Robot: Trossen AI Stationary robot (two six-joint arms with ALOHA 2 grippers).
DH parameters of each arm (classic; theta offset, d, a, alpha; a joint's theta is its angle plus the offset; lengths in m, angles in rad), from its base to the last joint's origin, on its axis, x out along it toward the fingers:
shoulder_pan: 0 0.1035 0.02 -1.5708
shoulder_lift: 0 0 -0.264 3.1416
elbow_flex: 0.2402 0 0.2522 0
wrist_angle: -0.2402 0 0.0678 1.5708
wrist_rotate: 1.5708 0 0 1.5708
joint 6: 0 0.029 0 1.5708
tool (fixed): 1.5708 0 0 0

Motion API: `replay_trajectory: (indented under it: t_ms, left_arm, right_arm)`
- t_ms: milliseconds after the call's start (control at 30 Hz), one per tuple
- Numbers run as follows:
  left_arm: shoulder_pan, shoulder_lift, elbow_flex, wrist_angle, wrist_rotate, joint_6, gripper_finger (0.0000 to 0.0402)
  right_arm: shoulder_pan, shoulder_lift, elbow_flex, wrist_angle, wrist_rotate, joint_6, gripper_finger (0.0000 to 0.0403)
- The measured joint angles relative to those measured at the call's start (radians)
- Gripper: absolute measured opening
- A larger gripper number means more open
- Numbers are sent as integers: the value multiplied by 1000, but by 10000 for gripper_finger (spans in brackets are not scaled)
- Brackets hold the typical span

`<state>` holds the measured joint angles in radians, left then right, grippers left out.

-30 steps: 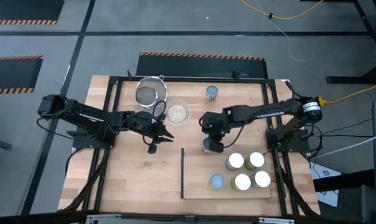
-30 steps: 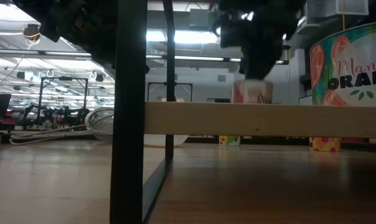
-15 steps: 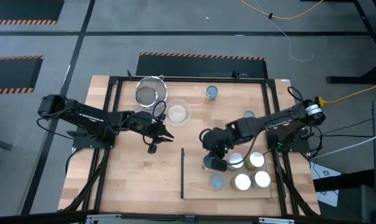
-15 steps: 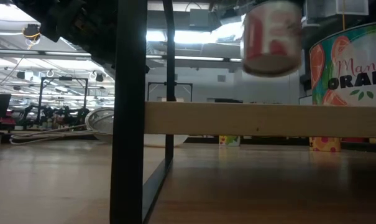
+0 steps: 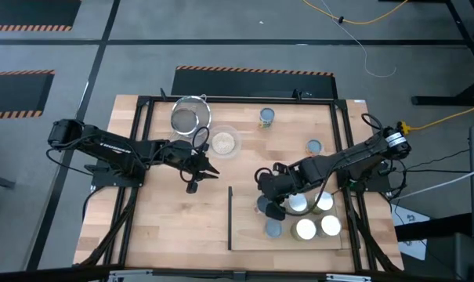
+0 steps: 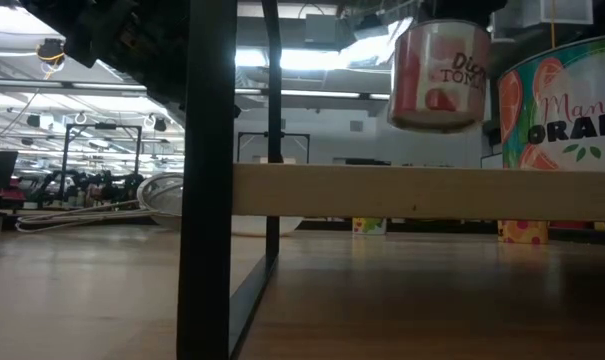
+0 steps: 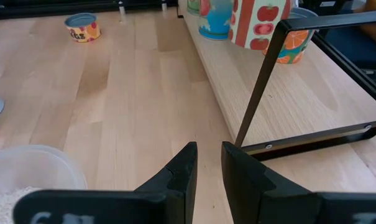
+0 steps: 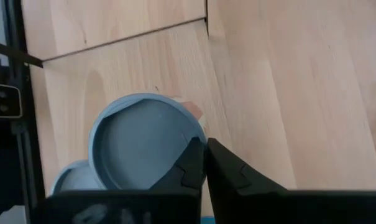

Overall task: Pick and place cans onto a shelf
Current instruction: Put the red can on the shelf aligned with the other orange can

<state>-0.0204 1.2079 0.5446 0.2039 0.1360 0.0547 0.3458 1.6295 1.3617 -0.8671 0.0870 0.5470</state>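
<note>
Strainer (image 5: 188,117): metal mesh, round, on the table (image 5: 166,219), beyond the left gripper, well apart from it.
Bowl (image 5: 224,141): clear, holding pale grains, just right of the strainer, near the left gripper.
Yellow cable (image 5: 354,19): on the floor, far beyond the right gripper.

Red-and-white can (image 6: 440,75), raised above shelf (image 6: 422,192) in low view: label reads "Dic" over "TOM", both cut off at can's curve; tomato picture beside letters. Large can (image 6: 562,125) at right edge of low view: orange-slice pictures, script word starting "Man", below it block capitals "ORAN", cut by frame edge. Other cans' labels too small to read. No numbers legible.
</note>
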Motion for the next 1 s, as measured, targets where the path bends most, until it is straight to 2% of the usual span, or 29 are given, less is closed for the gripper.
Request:
replay_trajectory:
  t_ms: [367, 1000]
  left_arm:
    - [0, 0, 0, 0, 0, 0, 66]
    - [0, 0, 0, 0, 0, 0, 66]
  right_arm:
    - [0, 1, -150, 17, 0, 55, 13]
    - [0, 1, -157, 45, -34, 63, 27]
